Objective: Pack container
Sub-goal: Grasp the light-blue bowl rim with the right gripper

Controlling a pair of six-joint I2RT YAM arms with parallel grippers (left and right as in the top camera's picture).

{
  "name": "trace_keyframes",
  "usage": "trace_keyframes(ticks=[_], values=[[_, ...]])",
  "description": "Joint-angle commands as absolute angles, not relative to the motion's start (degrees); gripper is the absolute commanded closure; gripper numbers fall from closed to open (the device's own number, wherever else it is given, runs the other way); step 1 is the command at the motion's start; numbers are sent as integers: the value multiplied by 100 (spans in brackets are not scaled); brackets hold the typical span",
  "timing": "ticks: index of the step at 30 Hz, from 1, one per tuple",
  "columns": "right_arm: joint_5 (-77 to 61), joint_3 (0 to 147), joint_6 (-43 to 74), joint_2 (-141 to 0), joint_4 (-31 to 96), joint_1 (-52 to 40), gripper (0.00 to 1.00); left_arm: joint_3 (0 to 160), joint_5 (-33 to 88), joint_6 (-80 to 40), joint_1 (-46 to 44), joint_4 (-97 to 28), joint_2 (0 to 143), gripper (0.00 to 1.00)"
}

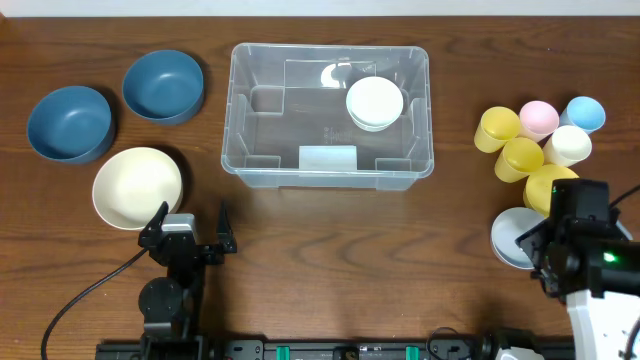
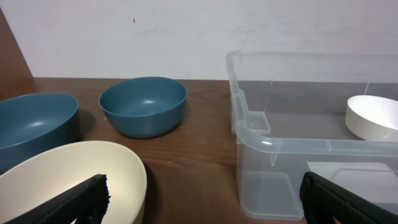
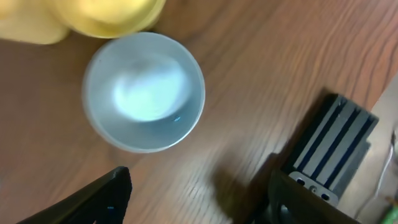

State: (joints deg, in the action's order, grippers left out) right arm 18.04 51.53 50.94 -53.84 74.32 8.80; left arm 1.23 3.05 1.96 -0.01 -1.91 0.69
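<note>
Empty: left gripper [image 1: 193, 213], wide open, and right gripper [image 3: 199, 186], part open, at the near edge of the desk [image 1: 350, 255].
The left gripper faces a cream bowl [image 1: 137, 187]; the right gripper hangs over a pale blue-grey bowl [image 3: 144, 91]. Farther back the clear container [image 1: 300, 115] stands mid-desk, a white bowl [image 1: 375, 103] in its far right part, blue bowls [image 1: 163, 87] to its left, coloured cups [image 1: 540, 118] to its right.

- Far left on the brown wooden worktop [image 1: 330, 250] I see a dark blue round bowl [image 1: 69, 123] and a second dark blue bowl [image 1: 163, 87], close together.
- A cream round bowl [image 1: 137, 187] sits just in front of them.
- Far right I see clustered plastic cups: a yellow cup [image 1: 497, 128], a pink cup [image 1: 539, 117], a light blue cup [image 1: 583, 112] and a cream cup [image 1: 568, 144].
- A pale grey-blue bowl [image 3: 144, 91] lies beside the cluster.
</note>
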Motion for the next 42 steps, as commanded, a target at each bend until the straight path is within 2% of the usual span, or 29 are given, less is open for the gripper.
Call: trace_keyframes(ticks=[1,9,17,21,24,29,33,42], values=[[1776,4672,5339,-5435,7076,1267,28,25,322,272,32,-384,62,2],[1098,3459,4991,-5596,5275,1953,32,25,322,272,32,-384,62,2],[893,2875,4477,-6073,3887,1977,38,25,322,272,32,-384,62,2],[878,2858,4381,-6431,3594,1977,48,25,322,274,32,-384,62,2],[869,2858,4381,-6698,3487,1977,64,25,322,274,32,-384,62,2],[843,2842,4357,-7050,3463,1977,79,25,322,272,32,-384,62,2],[655,2836,4254,-7126,3472,1977,99,25,322,272,32,-384,62,2],[-803,2842,3382,-6816,3583,1712,99,25,322,272,32,-384,62,2]])
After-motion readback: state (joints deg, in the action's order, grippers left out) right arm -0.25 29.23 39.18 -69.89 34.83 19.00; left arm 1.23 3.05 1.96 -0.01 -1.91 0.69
